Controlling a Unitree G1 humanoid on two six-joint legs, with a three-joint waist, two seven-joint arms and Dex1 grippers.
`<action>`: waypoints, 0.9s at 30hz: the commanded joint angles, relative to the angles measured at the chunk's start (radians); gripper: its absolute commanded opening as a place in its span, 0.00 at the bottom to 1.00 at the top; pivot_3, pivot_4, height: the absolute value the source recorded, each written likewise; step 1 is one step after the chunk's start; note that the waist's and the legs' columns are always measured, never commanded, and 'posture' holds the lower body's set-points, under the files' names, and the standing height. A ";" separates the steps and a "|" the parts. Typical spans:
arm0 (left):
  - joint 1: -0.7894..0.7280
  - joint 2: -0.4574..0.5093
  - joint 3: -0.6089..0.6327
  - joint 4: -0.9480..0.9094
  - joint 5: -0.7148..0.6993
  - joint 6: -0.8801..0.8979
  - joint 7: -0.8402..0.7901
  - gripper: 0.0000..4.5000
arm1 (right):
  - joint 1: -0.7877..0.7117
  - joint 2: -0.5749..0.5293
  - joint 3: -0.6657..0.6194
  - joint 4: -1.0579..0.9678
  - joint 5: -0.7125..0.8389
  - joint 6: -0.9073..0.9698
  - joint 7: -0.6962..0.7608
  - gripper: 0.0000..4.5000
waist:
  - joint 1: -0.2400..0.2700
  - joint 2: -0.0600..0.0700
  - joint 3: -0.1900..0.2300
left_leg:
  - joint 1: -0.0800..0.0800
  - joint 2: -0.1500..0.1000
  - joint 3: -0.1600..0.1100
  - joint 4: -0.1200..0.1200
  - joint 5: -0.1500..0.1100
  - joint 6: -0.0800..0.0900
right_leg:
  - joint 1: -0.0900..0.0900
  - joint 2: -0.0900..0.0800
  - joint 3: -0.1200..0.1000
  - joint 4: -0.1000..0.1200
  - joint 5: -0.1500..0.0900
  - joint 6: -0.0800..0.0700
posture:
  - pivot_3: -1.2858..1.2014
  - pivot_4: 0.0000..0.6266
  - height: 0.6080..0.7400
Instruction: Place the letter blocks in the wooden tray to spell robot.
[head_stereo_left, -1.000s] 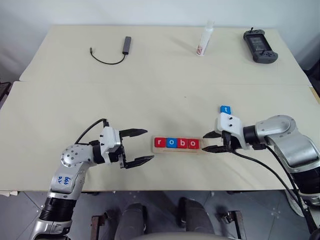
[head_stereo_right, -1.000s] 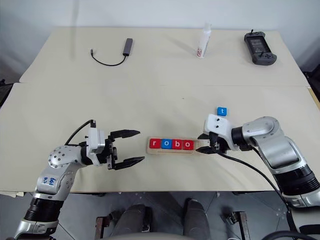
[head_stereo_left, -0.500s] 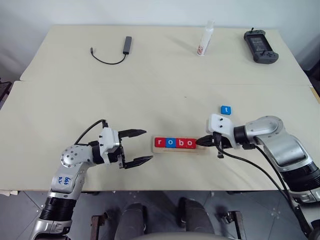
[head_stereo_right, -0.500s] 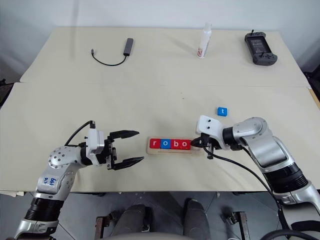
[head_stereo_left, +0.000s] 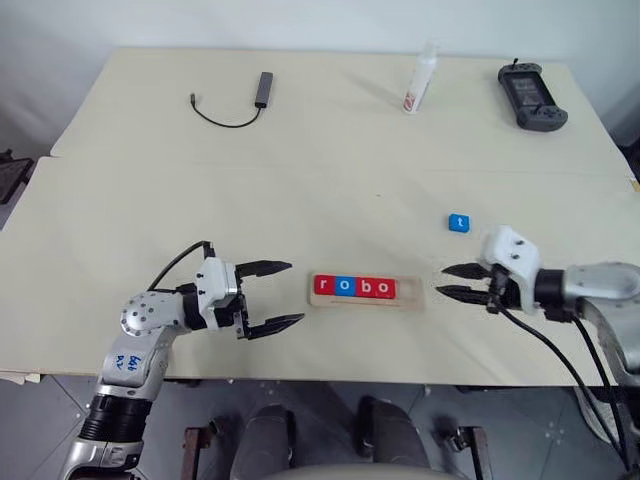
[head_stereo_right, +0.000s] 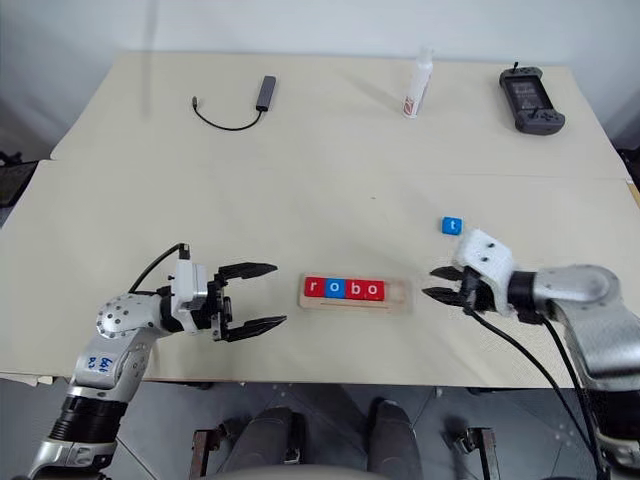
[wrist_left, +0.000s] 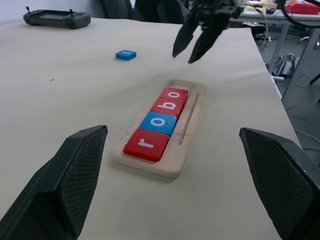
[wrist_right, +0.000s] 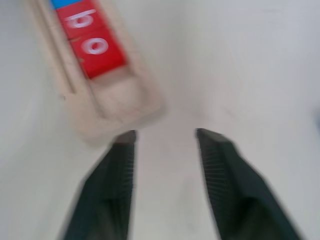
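Waiting beside the wooden tray (head_stereo_left: 365, 291), the right gripper (head_stereo_left: 453, 281) hangs empty with its two fingers parted, just off the tray's right end. Four letter blocks (head_stereo_left: 354, 287) already sit in the groove, reading r, o, b, o, with one bare slot at the right end. The blue t block (head_stereo_left: 458, 222) lies flat on the table (head_stereo_left: 300, 190), apart from the tray and just behind the right gripper. Finishing the word well seems to call for coming down over the t block with the fingers astride two opposite edges, keeping the letter upright, then setting it into the bare slot without nudging the red o beside it. The left gripper (head_stereo_left: 276, 296) holds nothing, its fingers spread wide, near the tray's left end. A cable with adapter (head_stereo_left: 235, 103), a small bottle (head_stereo_left: 419, 80) and a black handheld controller (head_stereo_left: 532, 94) lie along the far edge, well apart from the work. Nothing stands between the t block and the tray.
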 joint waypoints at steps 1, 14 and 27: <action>-0.009 0.002 0.015 0.007 -0.017 -0.021 -0.014 1.00 | 0.109 0.080 -0.162 -0.023 0.042 -0.110 -0.075 0.74 | -0.001 0.000 0.000 | 0.000 0.000 0.000 0.000 0.000 0.000 | 0.000 0.000 0.000 0.000 0.000 0.000 | 0.52 0.24 1.00; -0.080 -0.005 0.013 0.111 -0.005 -0.060 -0.056 1.00 | 0.140 0.213 -0.178 -0.019 0.097 -0.100 -0.260 0.99 | -0.011 0.002 -0.001 | 0.003 0.000 0.002 0.000 0.000 0.000 | 0.000 0.000 0.002 0.002 0.000 0.000 | 0.52 0.24 1.00; -0.068 -0.034 0.005 0.091 0.005 -0.083 -0.030 1.00 | -0.425 0.277 0.051 0.304 -0.048 0.276 -0.652 0.99 | -0.030 0.002 -0.001 | 0.000 0.000 0.001 0.001 0.000 0.000 | -0.002 0.000 0.001 0.004 0.000 -0.001 | 0.52 0.24 1.00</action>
